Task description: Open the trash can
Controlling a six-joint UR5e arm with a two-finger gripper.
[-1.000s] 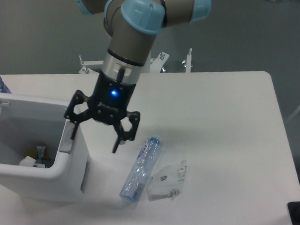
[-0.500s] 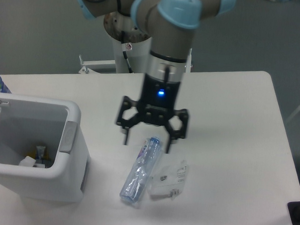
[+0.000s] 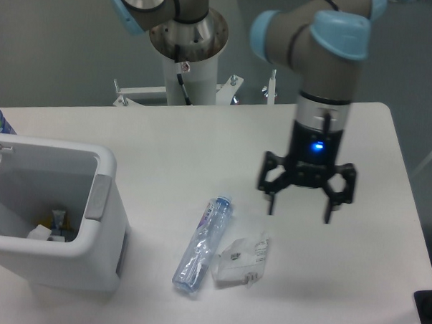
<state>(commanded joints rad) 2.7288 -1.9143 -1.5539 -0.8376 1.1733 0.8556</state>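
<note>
Fixed camera view: the trash can (image 3: 100,268) stands at the left edge of the table (image 3: 167,138), near the front; it is a boxy white bin with rounded corners, its top open so that the interior is visible; a few small items lie at the bottom inside, too small to identify; a grey tab (image 3: 98,198) sits on the inner face of the right-hand rim; the lid itself cannot be made out clearly, only a white edge at the far left border of the picture.

The gripper (image 3: 300,211) hangs over the right half of the table, well apart from the trash can and to the right of it; its two black fingers point downward and are spread wide with nothing between them; a blue light shows on the wrist body above the fingers; the fingertips appear to be above the table surface, not touching anything.

Between the trash can and the gripper lie two objects on the table: a crushed clear plastic bottle (image 3: 202,244), lying at a slant with its neck toward the back; just beside it to the right, a small clear plastic packet (image 3: 242,261), touching or nearly touching the bottle; the gripper is above and to the right of the packet, apart from it.
</note>
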